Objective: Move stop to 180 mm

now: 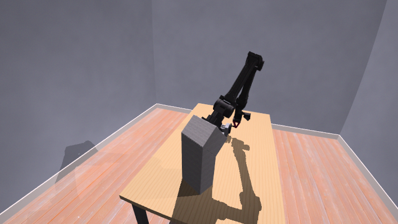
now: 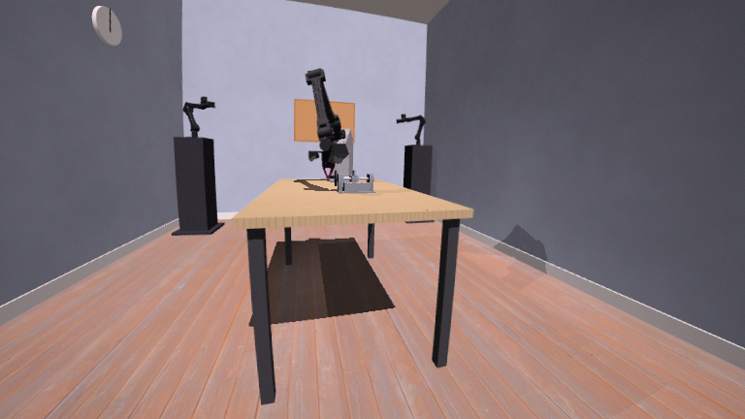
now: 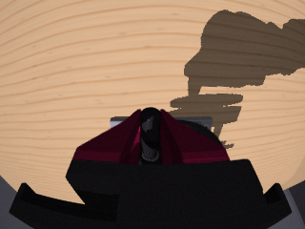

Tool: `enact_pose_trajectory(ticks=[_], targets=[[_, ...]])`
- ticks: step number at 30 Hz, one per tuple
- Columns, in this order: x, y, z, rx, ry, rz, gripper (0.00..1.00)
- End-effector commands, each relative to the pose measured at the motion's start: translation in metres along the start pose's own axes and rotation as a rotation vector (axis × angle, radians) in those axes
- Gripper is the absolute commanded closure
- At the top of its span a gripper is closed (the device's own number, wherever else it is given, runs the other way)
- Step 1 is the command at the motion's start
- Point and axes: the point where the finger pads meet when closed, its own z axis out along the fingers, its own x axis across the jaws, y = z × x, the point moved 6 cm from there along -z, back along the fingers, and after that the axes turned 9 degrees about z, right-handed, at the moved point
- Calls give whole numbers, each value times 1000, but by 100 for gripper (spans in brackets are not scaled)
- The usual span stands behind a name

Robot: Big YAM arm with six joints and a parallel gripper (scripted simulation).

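The stop mechanism [image 2: 356, 182] is a small grey fixture with a rail at the far end of the wooden table, in front of a tall grey block [image 1: 200, 154]. Its handwheel [image 1: 226, 127] sits at the fixture's end, partly hidden by the block in the top view. My gripper [image 1: 235, 124] with dark red fingers points down and is shut on the handwheel's dark handle [image 3: 151, 135], which shows between the fingers in the wrist view. The gripper also shows in the exterior view [image 2: 328, 173]. The scale reading is too small to tell.
The tall grey block stands on the table close to my arm. Two black pedestals [image 2: 195, 183] [image 2: 417, 167] with small arms stand by the far wall. An orange panel [image 2: 324, 120] hangs on that wall.
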Motion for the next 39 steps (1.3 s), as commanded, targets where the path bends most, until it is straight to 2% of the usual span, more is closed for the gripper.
enact_pose_trajectory(ticks=[1, 3, 4, 20, 21, 23, 27, 30, 37, 39], targets=[[12, -3, -38, 11, 54, 7, 94], [12, -3, -38, 11, 54, 7, 94], [27, -1, -45, 11, 85, 11, 94], [-13, 3, -46, 11, 69, -5, 94], [-19, 3, -47, 13, 52, -7, 94], [-21, 4, -47, 11, 62, -6, 94], [-23, 4, -47, 13, 53, -8, 94], [-23, 9, -44, 3, 72, 1, 94], [-37, 16, -37, -7, 61, 6, 94], [-43, 16, -35, -6, 45, 8, 94]])
